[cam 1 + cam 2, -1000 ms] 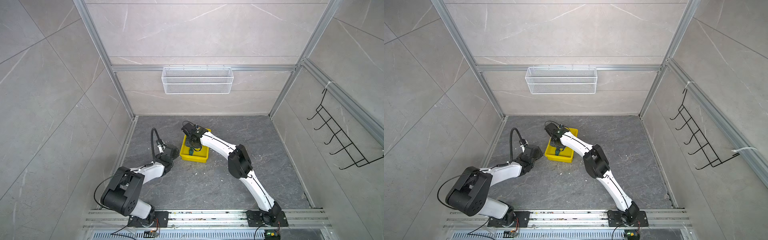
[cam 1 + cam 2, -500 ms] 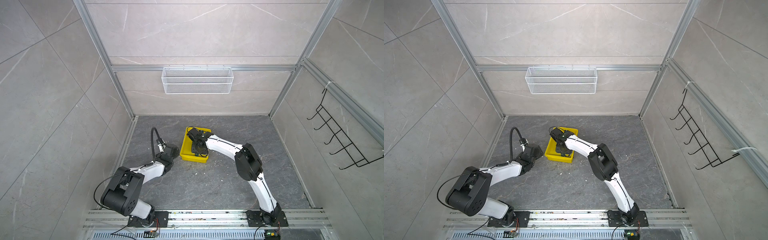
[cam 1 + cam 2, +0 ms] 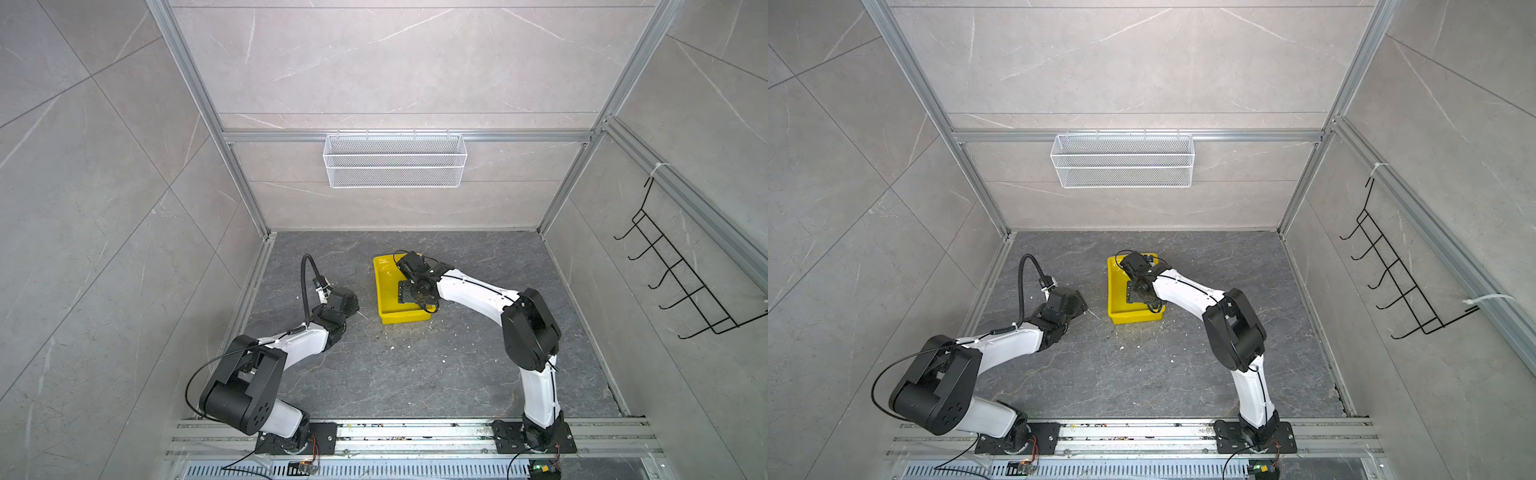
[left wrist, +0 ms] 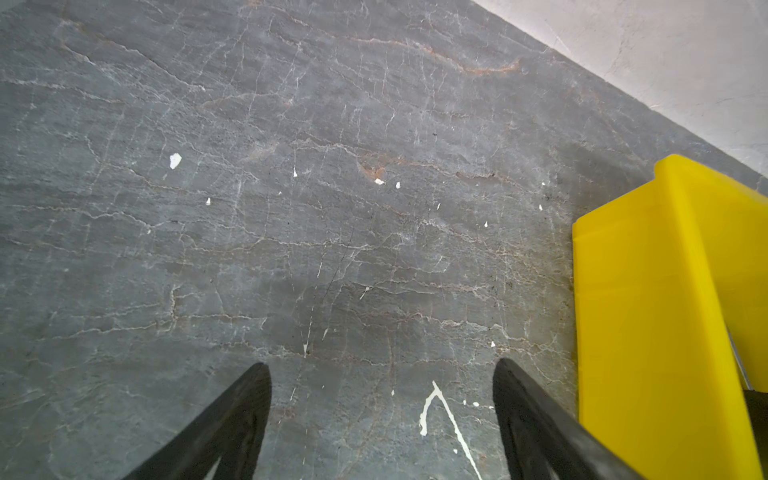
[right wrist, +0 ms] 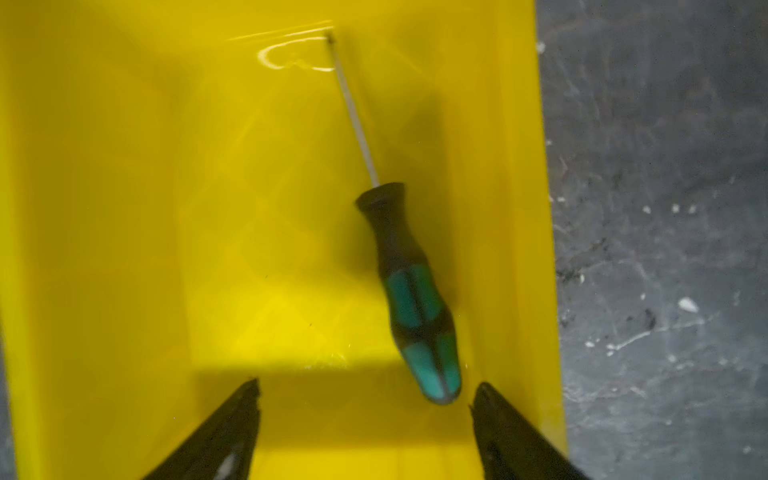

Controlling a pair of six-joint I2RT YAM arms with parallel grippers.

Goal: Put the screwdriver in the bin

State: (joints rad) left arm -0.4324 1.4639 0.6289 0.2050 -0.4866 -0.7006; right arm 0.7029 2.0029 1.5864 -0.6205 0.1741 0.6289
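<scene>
My right gripper [image 5: 365,384] stood open and empty over the bin [image 5: 104,208]; screwdriver [image 5: 409,299] lay inside it, near one long wall; best exit, I judged: straight up, jaws wide, clear of handle.

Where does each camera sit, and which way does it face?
Top views: high in front, looking down at floor and back wall; left arm and right arm show.
Left wrist: faces floor beside the bin; open left gripper shows.
Right wrist: looks into the bin at the screwdriver; open right gripper shows.
Shared: all show the bin.
</scene>
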